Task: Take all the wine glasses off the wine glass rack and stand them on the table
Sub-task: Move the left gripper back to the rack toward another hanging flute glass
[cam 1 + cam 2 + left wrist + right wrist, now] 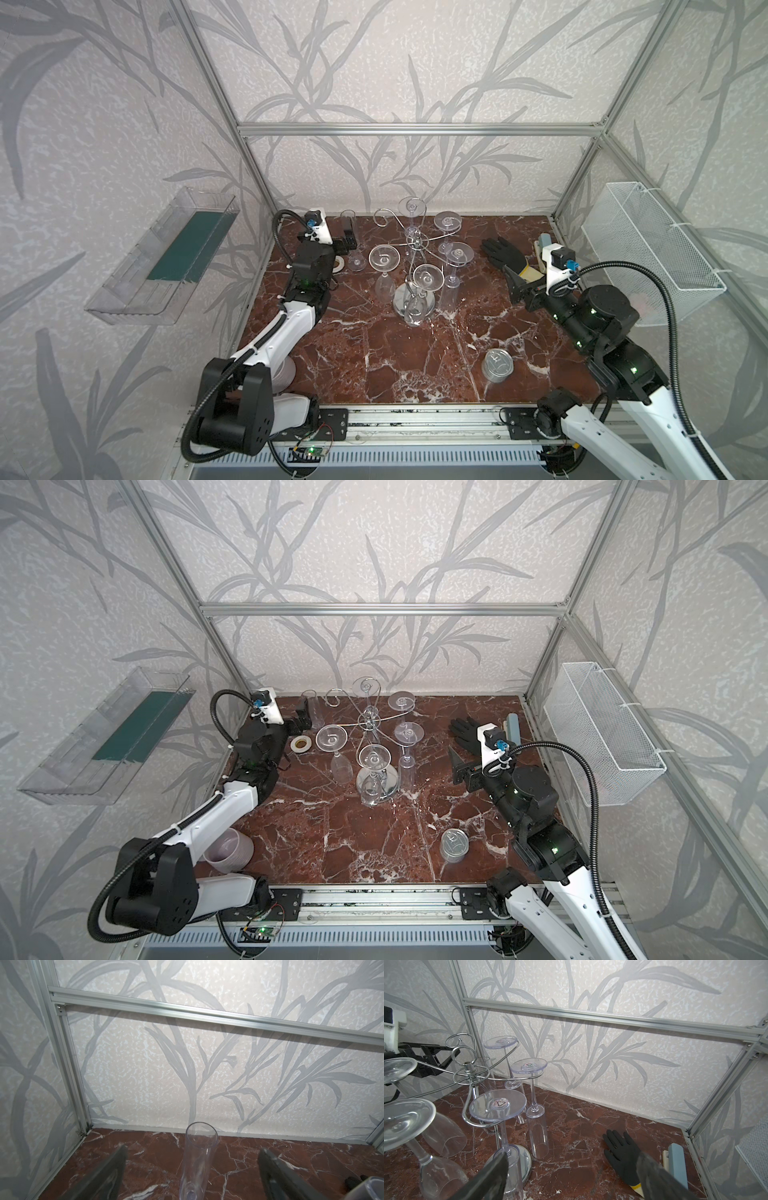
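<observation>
The chrome wine glass rack (415, 243) (368, 722) (468, 1068) stands mid-table on its round mirrored base. Several clear glasses hang from it upside down, among them a wine glass (427, 277) (375, 757) at the front. One arm's curl (381, 219) is empty. A clear flute (348, 226) (199, 1159) stands upright on the table at the back left. My left gripper (348, 242) (304, 719) (193, 1149) is open, with the flute beyond and below its fingers and neither touching it. My right gripper (516, 289) (457, 767) (573, 1156) is open and empty, right of the rack.
A black glove (500, 253) (620, 1151) and a blue-grey block (676, 1165) lie at the back right. A steel tin can (497, 365) stands front right. A tape roll (301, 744) lies by the left arm and a purple cup (228, 850) under it. A wire basket (652, 257) hangs on the right wall.
</observation>
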Available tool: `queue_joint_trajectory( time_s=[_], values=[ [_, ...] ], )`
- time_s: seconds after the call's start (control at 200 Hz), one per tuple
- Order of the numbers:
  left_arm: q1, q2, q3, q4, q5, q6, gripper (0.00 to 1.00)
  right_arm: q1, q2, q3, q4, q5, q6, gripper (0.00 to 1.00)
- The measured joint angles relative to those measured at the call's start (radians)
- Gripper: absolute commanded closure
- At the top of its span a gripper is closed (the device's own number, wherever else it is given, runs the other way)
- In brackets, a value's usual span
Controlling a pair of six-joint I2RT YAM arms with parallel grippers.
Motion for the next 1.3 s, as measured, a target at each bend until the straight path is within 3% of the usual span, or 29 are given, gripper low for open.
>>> queue_joint_trajectory(
  time_s=[0.17, 0.275, 0.55, 0.855, 1.109, 1.299],
  values=[
    [0.000, -0.161, 0.013, -0.188, -0.023, -0.077, 0.01, 0.000, 0.019, 0.003, -0.002, -0.012, 0.006, 0.05],
    [0.000, -0.229, 0.097, -0.378, -0.028, -0.137, 0.01, 0.000, 0.032, 0.003, -0.002, -0.018, 0.014, 0.05],
    [0.000, -0.375, 0.173, -0.615, 0.063, -0.292, 0.01, 0.000, 0.057, 0.005, -0.004, -0.036, 0.025, 0.05],
    [0.000, -0.367, 0.210, -0.747, 0.180, -0.436, 0.02, 0.000, 0.060, 0.013, -0.012, -0.042, 0.040, 0.05],
    [0.000, -0.383, 0.245, -0.802, 0.318, -0.647, 0.06, 0.000, 0.056, 0.034, -0.047, -0.047, 0.043, 0.05],
    [0.000, -0.407, 0.362, -0.931, 0.405, -0.699, 0.06, 0.000, 0.058, 0.065, -0.058, -0.051, 0.043, 0.05]
  ],
)
